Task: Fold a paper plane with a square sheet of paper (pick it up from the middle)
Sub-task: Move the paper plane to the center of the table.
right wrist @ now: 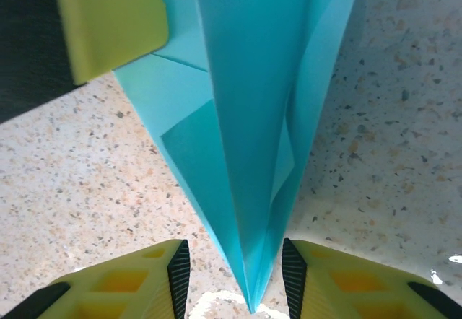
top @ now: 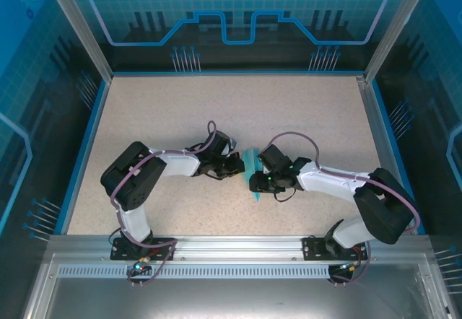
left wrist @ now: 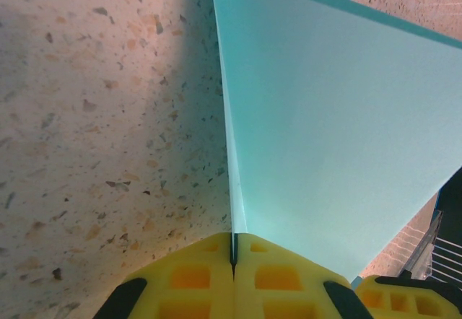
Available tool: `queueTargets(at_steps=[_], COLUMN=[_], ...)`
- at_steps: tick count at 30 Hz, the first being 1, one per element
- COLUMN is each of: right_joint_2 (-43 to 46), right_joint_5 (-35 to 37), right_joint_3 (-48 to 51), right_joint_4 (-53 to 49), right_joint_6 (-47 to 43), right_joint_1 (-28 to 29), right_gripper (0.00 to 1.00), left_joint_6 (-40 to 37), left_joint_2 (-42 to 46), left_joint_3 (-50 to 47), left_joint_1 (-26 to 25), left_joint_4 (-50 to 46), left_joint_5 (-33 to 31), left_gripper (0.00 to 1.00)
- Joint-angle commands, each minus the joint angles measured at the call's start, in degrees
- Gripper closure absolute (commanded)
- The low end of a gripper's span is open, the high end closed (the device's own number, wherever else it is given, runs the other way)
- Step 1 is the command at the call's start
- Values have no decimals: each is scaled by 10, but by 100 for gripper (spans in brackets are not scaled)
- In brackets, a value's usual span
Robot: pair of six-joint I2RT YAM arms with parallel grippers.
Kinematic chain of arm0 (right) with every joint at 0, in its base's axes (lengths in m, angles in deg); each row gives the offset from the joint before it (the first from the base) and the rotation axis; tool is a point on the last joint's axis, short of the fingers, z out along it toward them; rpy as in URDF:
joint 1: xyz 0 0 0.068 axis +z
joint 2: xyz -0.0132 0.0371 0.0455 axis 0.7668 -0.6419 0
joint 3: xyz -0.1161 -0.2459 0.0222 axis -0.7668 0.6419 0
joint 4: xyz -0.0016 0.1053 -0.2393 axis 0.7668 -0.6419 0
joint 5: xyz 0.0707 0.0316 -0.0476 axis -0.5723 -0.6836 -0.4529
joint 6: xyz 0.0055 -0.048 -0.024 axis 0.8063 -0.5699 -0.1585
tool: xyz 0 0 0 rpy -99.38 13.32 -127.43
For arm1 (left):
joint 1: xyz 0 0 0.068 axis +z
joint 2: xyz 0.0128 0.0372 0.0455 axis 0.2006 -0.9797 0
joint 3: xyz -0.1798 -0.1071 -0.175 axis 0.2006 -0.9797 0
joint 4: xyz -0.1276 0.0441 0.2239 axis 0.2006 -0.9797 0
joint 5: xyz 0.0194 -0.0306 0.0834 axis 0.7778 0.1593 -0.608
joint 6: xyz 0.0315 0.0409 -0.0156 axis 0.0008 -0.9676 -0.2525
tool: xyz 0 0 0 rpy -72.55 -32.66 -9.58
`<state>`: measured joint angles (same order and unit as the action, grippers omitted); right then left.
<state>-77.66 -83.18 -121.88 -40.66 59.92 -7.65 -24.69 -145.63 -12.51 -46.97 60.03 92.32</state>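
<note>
The paper plane point(top: 251, 169) sits at the centre of the table point(top: 159, 110) — left gripper point(left wrist: 233, 245) clamped on its crease, right gripper point(right wrist: 236, 270) straddling its nose, jaws slightly apart. Final creasing, I judge; next, a square squeeze.

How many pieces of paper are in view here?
1: the folded cyan paper, clamped by the shut left gripper, its pointed end inside the open right gripper. Another piece could be hidden beneath them.
</note>
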Motion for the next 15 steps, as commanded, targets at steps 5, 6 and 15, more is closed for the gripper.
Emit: queueTargets(at_steps=[5, 6, 15], right_joint_2=[22, 18, -23], right_joint_5=[1, 3, 1], right_joint_3=[-10, -12, -25], right_joint_4=[-1, -3, 7], right_joint_6=[-5, -5, -9], right_joint_1=[10, 11, 10], right_gripper=[59, 59, 59], left_joint_6=[9, 9, 10], left_joint_2=[-6, -7, -7], left_joint_3=[-2, -2, -2], left_joint_1=[5, 4, 4], left_joint_4=[0, 0, 1], left_joint_5=[4, 4, 6], left_gripper=[100, 100, 100])
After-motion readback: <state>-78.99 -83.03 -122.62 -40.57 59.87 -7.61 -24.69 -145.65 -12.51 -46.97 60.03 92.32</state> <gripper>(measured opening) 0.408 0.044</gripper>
